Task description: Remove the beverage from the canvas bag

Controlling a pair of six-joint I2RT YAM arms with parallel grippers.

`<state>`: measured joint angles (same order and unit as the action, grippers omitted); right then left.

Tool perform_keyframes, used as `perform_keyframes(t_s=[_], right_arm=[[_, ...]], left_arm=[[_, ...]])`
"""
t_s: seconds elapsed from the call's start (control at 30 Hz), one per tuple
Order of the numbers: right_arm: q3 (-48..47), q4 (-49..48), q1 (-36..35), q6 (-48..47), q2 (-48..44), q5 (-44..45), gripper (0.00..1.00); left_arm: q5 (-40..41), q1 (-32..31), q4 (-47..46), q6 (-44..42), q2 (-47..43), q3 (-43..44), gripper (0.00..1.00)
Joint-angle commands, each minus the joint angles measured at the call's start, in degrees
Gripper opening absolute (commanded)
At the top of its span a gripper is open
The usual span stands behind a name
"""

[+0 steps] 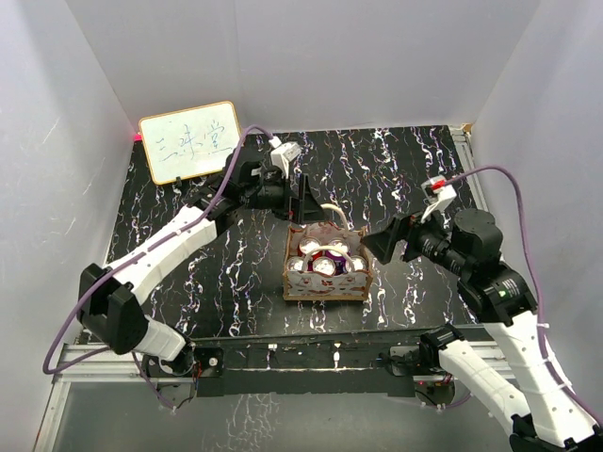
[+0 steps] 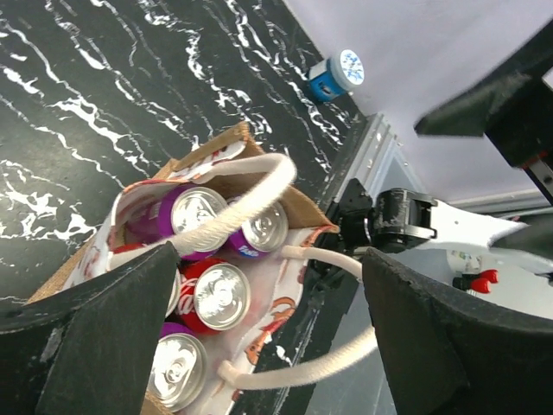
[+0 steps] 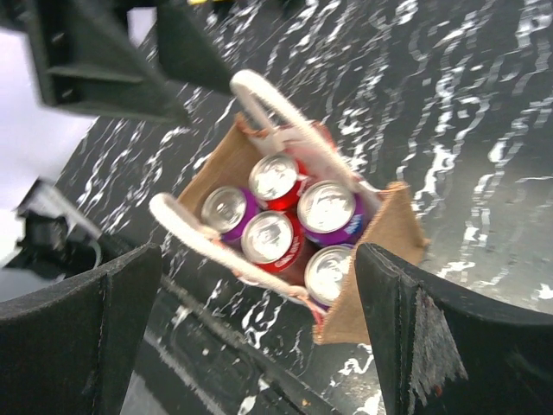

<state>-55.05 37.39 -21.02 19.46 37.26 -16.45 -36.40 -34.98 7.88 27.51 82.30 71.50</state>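
The canvas bag (image 1: pixel 325 287) stands upright in the middle of the black marbled table, with several beverage cans (image 1: pixel 325 265) upright inside it. In the left wrist view its brown wall (image 2: pixel 226 154) encloses purple cans (image 2: pixel 197 210) and a red can (image 2: pixel 218 294). One white handle (image 2: pixel 252 192) arches over the cans and the other handle (image 2: pixel 346 353) rises from the rim. My left gripper (image 1: pixel 306 201) hovers open just behind the bag, nothing between its fingers (image 2: pixel 95 346). My right gripper (image 1: pixel 382 242) is open beside the bag's right side. From there I look down on the bag (image 3: pixel 384 251) and a red can (image 3: pixel 269 238).
A small whiteboard (image 1: pixel 188 141) with writing leans at the back left. A small blue-and-white object (image 2: pixel 339 74) sits by the table's near right corner. White walls close in three sides. A metal rail (image 1: pixel 283 358) runs along the near edge between the arm bases.
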Motion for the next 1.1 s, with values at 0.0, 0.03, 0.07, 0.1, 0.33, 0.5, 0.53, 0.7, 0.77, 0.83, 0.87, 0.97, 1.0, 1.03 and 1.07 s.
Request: perform_keyframes(t_s=[0.0,0.03,0.07,0.1,0.33,0.5,0.53,0.7,0.77,0.83,0.87,0.97,1.0,1.03,1.07], right_arm=[[2.8,-7.9,-0.4,-0.9,2.0,-16.0,0.98],[3.5,-8.8,-0.4,-0.7,2.6,-18.3,0.98],[4.3,-9.9,-0.4,-0.3,3.3,-20.0,0.98],[5.1,-11.1,-0.4,0.4,3.9,-22.1,0.98],[10.3,-23.0,-0.4,7.2,9.1,-31.7,0.89],[12.5,-28.9,-2.7,11.0,12.7,-32.4,0.78],[12.6,-29.4,-3.9,11.2,13.4,-31.7,0.76],[11.1,-31.3,-11.0,11.8,17.4,-26.1,0.71],[10.2,-31.3,-13.7,11.9,19.3,-23.3,0.66],[9.1,-31.3,-15.6,12.3,21.6,-21.2,0.59],[8.5,-31.4,-16.6,12.4,22.9,-20.4,0.55],[6.6,-31.9,-19.3,12.6,25.7,-18.3,0.48],[5.9,-32.4,-20.4,12.7,26.3,-16.9,0.48],[5.7,-33.0,-21.1,13.1,26.6,-16.0,0.48],[5.6,-33.8,-21.6,13.5,26.9,-15.4,0.48]], left_arm=[[2.8,-0.2,3.9,-1.7,2.5,3.3,0.84],[3.1,-0.2,4.1,-1.8,3.2,4.0,0.81],[3.3,-0.2,4.4,-1.8,3.9,4.7,0.78],[3.1,-0.3,4.4,-1.6,4.6,5.4,0.75],[-1.6,-0.9,0.8,1.8,8.0,6.0,0.51],[-3.6,-0.9,1.8,2.3,9.2,7.7,0.29],[-3.1,-0.9,3.2,1.5,9.4,8.8,0.25],[1.3,-0.9,10.2,-3.3,9.5,14.4,0.07],[3.6,-0.8,12.8,-5.4,9.2,16.3,0.01],[5.8,-0.4,14.9,-7.4,8.6,17.5,0.0],[6.4,0.0,15.9,-8.5,8.4,18.0,0.0],[8.5,2.1,19.0,-11.6,7.1,19.2,0.0],[9.3,3.0,19.3,-12.3,6.5,19.2,0.0],[9.6,4.2,19.3,-12.6,5.8,18.9,0.0],[9.3,5.5,19.1,-12.7,5.1,18.5,0.0]])
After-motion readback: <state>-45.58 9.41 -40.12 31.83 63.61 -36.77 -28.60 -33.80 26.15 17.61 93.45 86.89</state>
